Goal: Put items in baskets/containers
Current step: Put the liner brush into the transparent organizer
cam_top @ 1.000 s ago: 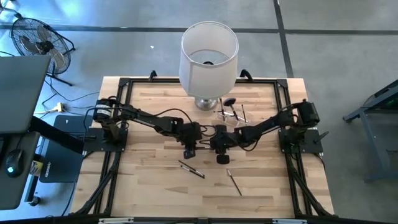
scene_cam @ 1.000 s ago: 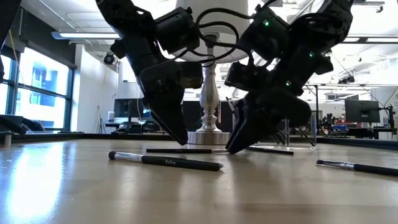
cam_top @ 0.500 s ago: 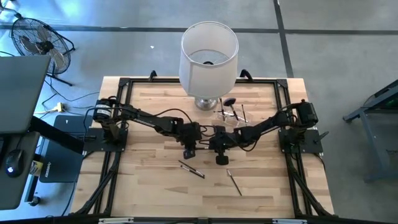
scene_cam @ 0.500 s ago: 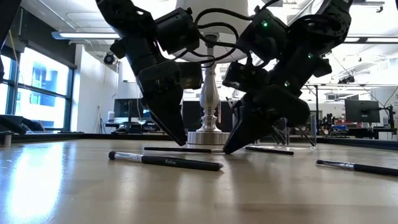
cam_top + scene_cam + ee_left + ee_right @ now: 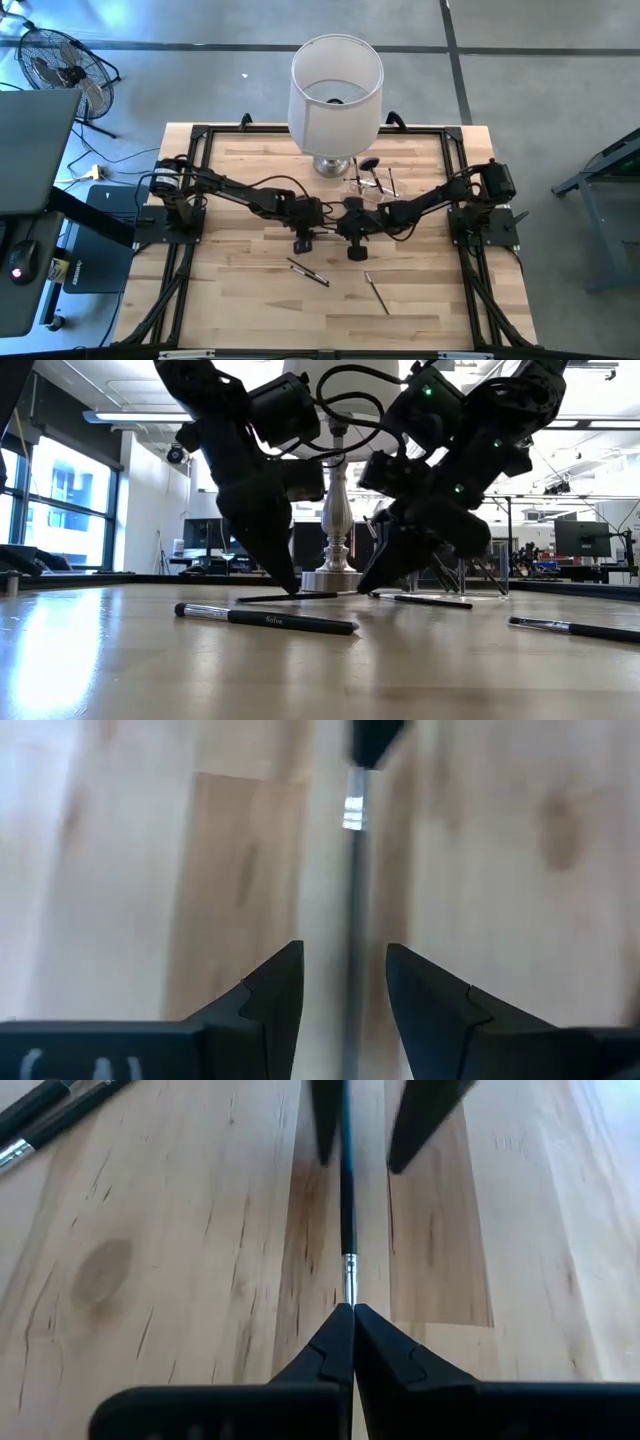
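A slim dark makeup brush (image 5: 346, 1200) with a silver ferrule lies across the table's middle, between my two grippers. My right gripper (image 5: 350, 1312) is shut on its head end. My left gripper (image 5: 343, 952) stands open over the handle (image 5: 355, 920), one finger on either side and clear of it. In the low view the brush (image 5: 290, 596) slants, its left end on the wood. The clear holder (image 5: 372, 185), with several brushes in it, stands right of the lamp's base. My right gripper pinches the brush's head end just past the silver ferrule (image 5: 348, 1270) between its two fingertips. The fingers slant down from the table's right side and lie along the brush. That end is raised a little, while the handle's far end (image 5: 242, 600) rests on the table.
A white lampshade on a silver base (image 5: 335, 90) stands at the far middle. Two more brushes (image 5: 308, 271) (image 5: 377, 292) lie nearer the front edge, and another (image 5: 425, 600) lies behind the right gripper. Bare wood lies to the left and right.
My right gripper has shut on the brush's head end. The brush, level on the table before, now slants, with the held end slightly up and the other end still down. My left gripper has stayed open over the handle.
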`<state>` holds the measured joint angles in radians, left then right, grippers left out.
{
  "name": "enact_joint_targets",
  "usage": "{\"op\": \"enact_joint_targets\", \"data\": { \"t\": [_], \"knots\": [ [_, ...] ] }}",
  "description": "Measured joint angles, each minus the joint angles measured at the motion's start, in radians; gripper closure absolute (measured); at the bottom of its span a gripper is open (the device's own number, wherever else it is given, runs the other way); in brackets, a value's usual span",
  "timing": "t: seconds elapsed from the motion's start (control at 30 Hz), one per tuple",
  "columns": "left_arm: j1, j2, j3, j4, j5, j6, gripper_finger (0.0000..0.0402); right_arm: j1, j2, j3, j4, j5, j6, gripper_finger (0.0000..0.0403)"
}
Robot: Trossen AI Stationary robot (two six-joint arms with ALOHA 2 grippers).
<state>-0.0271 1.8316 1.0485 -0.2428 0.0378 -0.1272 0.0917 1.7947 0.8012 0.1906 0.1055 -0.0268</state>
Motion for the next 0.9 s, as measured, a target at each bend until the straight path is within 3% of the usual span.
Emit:
{"op": "enact_joint_targets", "data": {
  "t": [0.13,0.9],
  "knots": [
    [0.001,0.005,0.0,-0.017,-0.054,0.003,0.0259,0.0,-0.002,0.0,0.003,0.0,0.0,0.0402],
    [0.001,0.005,0.0,-0.021,-0.001,0.018,0.0259,-0.007,-0.064,0.004,0.016,0.034,-0.003,0.0402]
  ]
}}
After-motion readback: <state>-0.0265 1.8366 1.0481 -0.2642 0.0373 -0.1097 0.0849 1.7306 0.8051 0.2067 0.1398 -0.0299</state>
